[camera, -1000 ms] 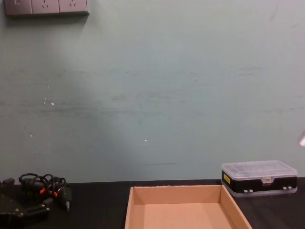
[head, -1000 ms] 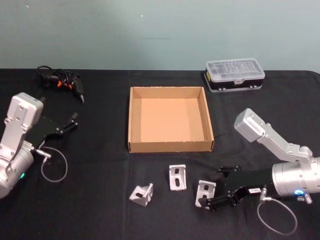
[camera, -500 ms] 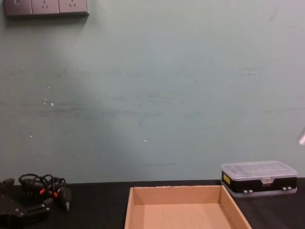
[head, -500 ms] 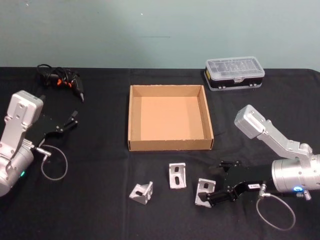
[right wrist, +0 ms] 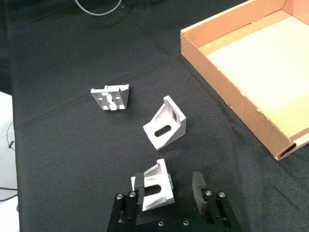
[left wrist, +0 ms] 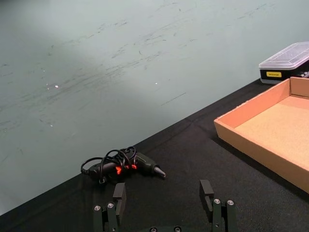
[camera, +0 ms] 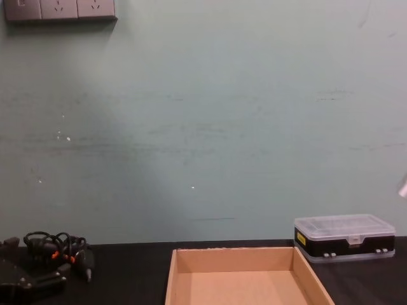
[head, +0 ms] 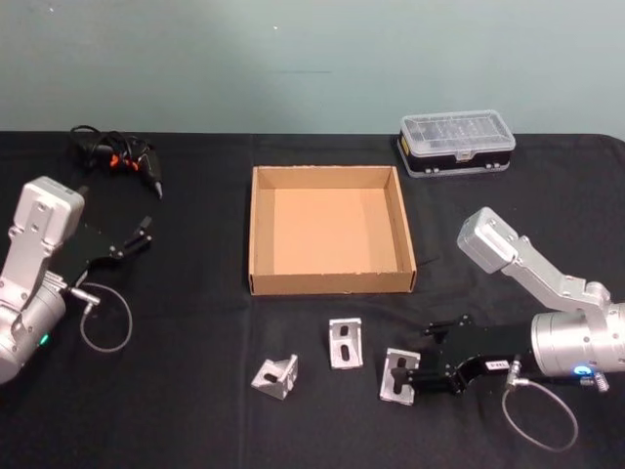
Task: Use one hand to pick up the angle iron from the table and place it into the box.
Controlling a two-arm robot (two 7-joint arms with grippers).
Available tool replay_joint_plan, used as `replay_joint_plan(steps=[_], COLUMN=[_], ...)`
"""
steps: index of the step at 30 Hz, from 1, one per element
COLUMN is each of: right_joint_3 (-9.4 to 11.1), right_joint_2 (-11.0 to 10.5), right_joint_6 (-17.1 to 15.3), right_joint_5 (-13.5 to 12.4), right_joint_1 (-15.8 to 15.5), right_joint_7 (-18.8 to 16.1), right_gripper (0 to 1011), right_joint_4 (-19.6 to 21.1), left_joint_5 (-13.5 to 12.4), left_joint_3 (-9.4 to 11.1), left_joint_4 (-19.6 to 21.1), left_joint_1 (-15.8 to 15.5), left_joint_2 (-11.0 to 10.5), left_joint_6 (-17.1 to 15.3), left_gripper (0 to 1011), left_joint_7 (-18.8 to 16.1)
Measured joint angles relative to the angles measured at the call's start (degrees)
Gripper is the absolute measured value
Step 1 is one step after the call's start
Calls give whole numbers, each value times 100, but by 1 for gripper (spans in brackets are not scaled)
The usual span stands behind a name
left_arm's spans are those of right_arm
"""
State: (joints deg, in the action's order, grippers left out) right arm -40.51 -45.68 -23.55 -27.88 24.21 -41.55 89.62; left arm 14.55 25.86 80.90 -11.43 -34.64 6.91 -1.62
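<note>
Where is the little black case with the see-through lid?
In the head view, the black case sits at the back of the table on the robot's right, just past the far right corner of the box.

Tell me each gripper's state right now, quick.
Left gripper: open, holding nothing.
Right gripper: open, straddling the nearest angle iron, not yet closed on it.
</note>
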Motion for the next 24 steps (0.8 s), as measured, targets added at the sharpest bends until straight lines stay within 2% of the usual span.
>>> replay_joint_plan(steps=[2, 4, 5, 8, 10, 11, 16, 18, 24], right_joint_3=[7, 11, 15, 25, 39, 46, 77, 87, 119], right_joint_2=[-2, 0, 2, 8, 12, 13, 34, 46, 60], right_joint_6=[11, 24, 37, 52, 64, 70, 94, 108, 129], right_joint_5=[4, 7, 12, 24, 26, 26, 35, 42, 73], right_joint_1=[-8, -13, -19, -44, -64, -72, -119, -133, -149], right_joint_7=[-2, -3, -6, -4, 10, 17, 53, 66, 96], right_gripper=[594, 554, 490, 418, 330, 330, 153, 114, 109], right_joint_4=[0, -5, -11, -15, -16, -17, -24, -29, -24], left_joint_5=[0, 0, 0, 0, 0, 0, 0, 0, 0], left_joint_3=[0, 0, 0, 0, 0, 0, 0, 0, 0], left_joint_4=[0, 0, 0, 0, 0, 0, 0, 0, 0], left_joint_1=[0, 0, 0, 0, 0, 0, 0, 0, 0], left_joint_2=[0, 0, 0, 0, 0, 0, 0, 0, 0], left_joint_6=[0, 0, 0, 0, 0, 0, 0, 0, 0], left_gripper=[1000, 1000, 1000, 1000, 1000, 1000, 1000, 1000, 1000], left_joint_7=[0, 0, 0, 0, 0, 0, 0, 0, 0])
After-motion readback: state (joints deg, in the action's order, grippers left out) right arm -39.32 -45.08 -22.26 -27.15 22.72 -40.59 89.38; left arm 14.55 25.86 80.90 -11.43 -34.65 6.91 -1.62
